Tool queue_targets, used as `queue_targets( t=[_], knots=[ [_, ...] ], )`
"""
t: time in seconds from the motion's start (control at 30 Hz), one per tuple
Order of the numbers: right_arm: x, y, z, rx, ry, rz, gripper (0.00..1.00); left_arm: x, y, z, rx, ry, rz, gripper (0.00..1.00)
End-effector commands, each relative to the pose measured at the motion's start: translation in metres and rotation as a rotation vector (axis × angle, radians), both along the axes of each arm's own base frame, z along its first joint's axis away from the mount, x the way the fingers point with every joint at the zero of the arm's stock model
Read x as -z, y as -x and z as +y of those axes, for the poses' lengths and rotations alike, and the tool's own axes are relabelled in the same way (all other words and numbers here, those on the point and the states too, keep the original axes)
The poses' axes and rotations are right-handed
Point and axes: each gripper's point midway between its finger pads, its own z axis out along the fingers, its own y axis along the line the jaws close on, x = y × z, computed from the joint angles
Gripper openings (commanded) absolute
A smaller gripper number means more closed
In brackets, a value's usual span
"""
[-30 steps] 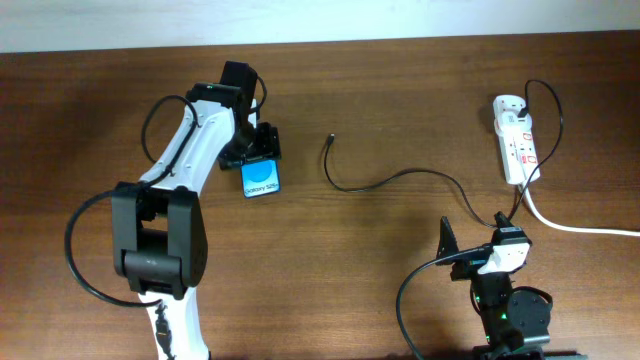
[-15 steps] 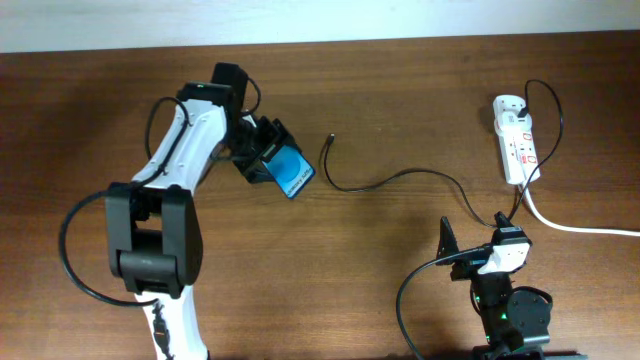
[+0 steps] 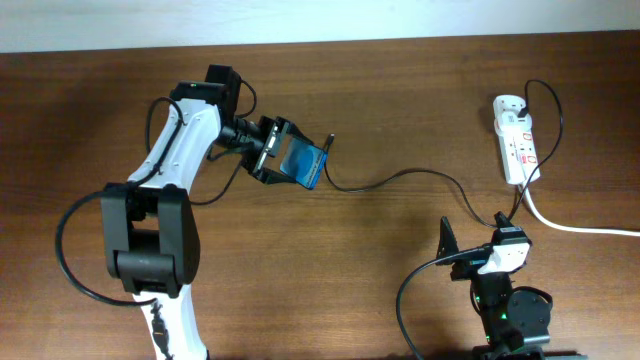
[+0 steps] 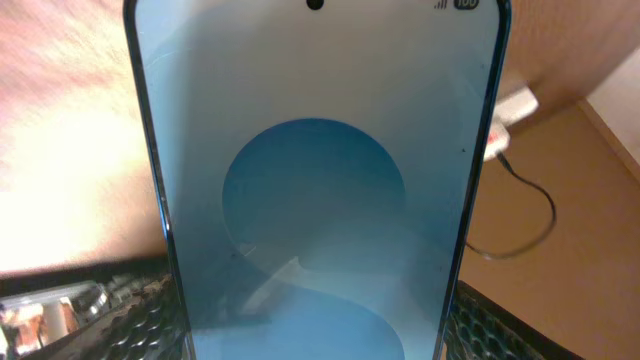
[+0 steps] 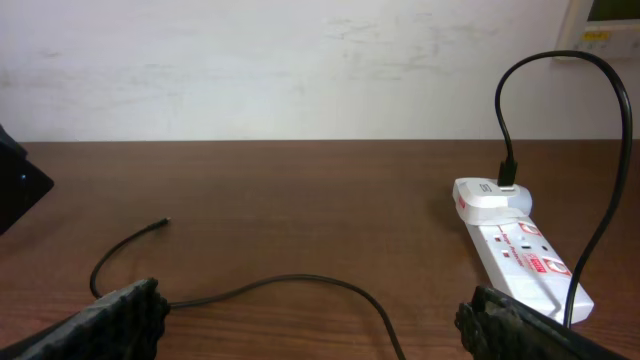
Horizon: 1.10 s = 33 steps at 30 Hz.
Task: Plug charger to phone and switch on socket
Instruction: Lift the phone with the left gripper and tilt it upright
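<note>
Phone position: I have the phone (image 3: 303,163) in the left gripper (image 3: 278,152), left of the table's (image 3: 400,90) middle. From overhead it looks raised and tilted, with the blue screen partly facing up.
Phone long axis: it runs left to right in the overhead view, dipping slightly toward the near edge.
Phone heading: my left wrist view shows the camera-notch end on the wrist side, so the other end points right, toward the socket (image 3: 517,140) side.
Left gripper state: clamped across the phone's width, with a textured finger (image 4: 110,315) showing on each side of the screen.
Left arm pose: the left arm (image 3: 185,140) reaches from the near-left edge toward the far side, then the wrist turns right.
Charger: the thin black charger (image 3: 400,175) lies in a loose curve across the table. Its plug tip sits just beside the phone's free end, and I cannot tell if they touch.
Socket: it lies lengthwise toward the far wall at the right, with a black lead plugged into its far end and a white cord (image 3: 570,225) trailing off.
Right gripper state: the right gripper (image 5: 312,300) has its fingers spread wide and holds nothing.
Right arm pose: folded at the near edge, facing the far wall.
</note>
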Motion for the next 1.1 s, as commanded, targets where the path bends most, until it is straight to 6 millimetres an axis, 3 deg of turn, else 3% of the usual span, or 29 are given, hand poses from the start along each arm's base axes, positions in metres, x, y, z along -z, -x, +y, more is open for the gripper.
queue_targets(
  t=[0.0, 1.07],
  knots=[
    [0.0015, 0.0004, 0.0007, 0.000, -0.003, 0.000, 0.98, -0.0254, -0.0008, -0.0129, -0.028, 0.143, 0.063, 0.00],
    [0.0014, 0.0004, 0.0008, 0.000, -0.004, 0.000, 0.98, -0.0232, -0.0018, -0.0118, -0.047, 0.125, 0.082, 0.00]
  ],
)
